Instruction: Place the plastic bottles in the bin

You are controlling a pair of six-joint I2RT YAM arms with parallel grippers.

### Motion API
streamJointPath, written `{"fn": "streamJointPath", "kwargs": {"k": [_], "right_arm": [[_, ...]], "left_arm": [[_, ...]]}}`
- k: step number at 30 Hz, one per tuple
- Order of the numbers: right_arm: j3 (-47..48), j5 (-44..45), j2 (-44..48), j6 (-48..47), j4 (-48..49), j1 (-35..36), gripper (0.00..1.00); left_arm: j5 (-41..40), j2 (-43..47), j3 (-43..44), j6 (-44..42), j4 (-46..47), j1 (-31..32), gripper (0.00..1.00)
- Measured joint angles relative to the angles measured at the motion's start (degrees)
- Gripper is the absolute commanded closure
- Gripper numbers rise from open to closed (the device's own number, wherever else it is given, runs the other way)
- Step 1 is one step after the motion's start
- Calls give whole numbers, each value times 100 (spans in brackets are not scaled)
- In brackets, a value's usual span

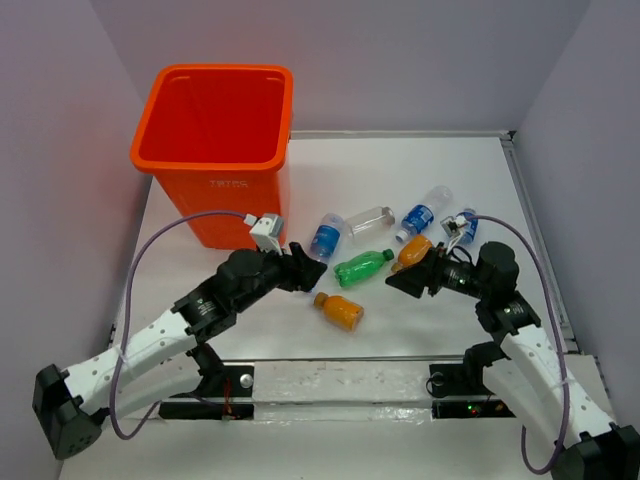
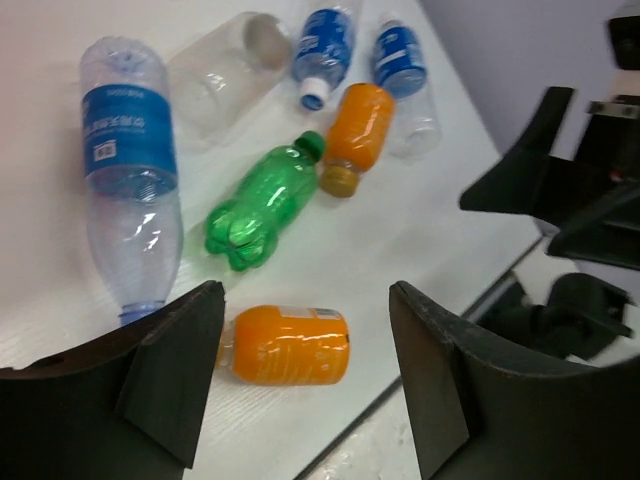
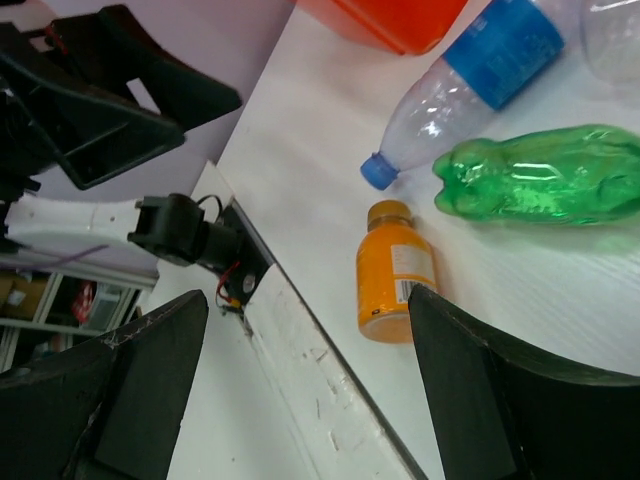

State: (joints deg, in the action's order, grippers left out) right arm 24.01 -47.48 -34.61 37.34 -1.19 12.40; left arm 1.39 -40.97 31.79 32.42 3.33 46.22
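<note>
Both my grippers are spread wide and hold nothing: the left gripper [image 1: 300, 268] hangs well above the table beside the nearest orange bottle [image 1: 340, 312], and the right gripper [image 1: 400, 282] faces it from the other side of the cluster. All seven bottles lie on their sides on the table [image 1: 460, 330], bunched between my two arms, and I see none in the bin [image 1: 225, 200], which stands at the far left corner, close to the nearest of them. In the left wrist view that orange bottle [image 2: 285, 345] sits just under the gap between my fingers [image 2: 170, 370], with the green bottle [image 1: 362, 266] just beyond it, so I judge it the first pick. The left arm suits it, since the bin is on its side. The bottles are round and lie flat, so they may roll when nudged; I would close across the body, then lift well above the tall rim before letting go.
</note>
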Motion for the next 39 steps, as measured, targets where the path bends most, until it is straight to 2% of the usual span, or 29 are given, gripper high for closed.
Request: {"fn": "streamJointPath", "kwargs": {"k": [3, 6, 10, 13, 20, 27, 32, 34, 35, 39], "right_arm": [[-9, 210, -144, -26, 13, 599, 13], [-9, 501, -260, -129, 15, 970, 13], [-20, 761, -452, -313, 24, 1475, 12], [-22, 951, -651, -466, 15, 1637, 12], [-28, 1414, -990, -785, -55, 1893, 12], [-17, 1915, -1512, -1047, -94, 2293, 7], [55, 2498, -2216, -1257, -116, 2914, 4], [149, 2750, -2472, -1333, -136, 3182, 4], [208, 2868, -2616, -1366, -133, 3314, 3], [520, 3403, -3163, -1469, -107, 3807, 2]], "left_arm": [[-1158, -708, 293, -48, -262, 634, 16], [-1899, -1394, 428, -76, -417, 852, 10], [-2474, -2299, 649, -111, -525, 925, 3], [-2833, -2892, 883, -118, -579, 929, 2], [-3165, -4269, 1714, -310, -555, 866, 3], [-3071, -5086, 1963, -391, -490, 481, 5], [-2953, -5353, 1971, -417, -466, 431, 10], [-2892, -5405, 1971, -417, -398, 428, 14], [-2874, -5427, 1971, -420, -356, 428, 23], [-2754, -5464, 1943, -431, -170, 400, 43]]}}
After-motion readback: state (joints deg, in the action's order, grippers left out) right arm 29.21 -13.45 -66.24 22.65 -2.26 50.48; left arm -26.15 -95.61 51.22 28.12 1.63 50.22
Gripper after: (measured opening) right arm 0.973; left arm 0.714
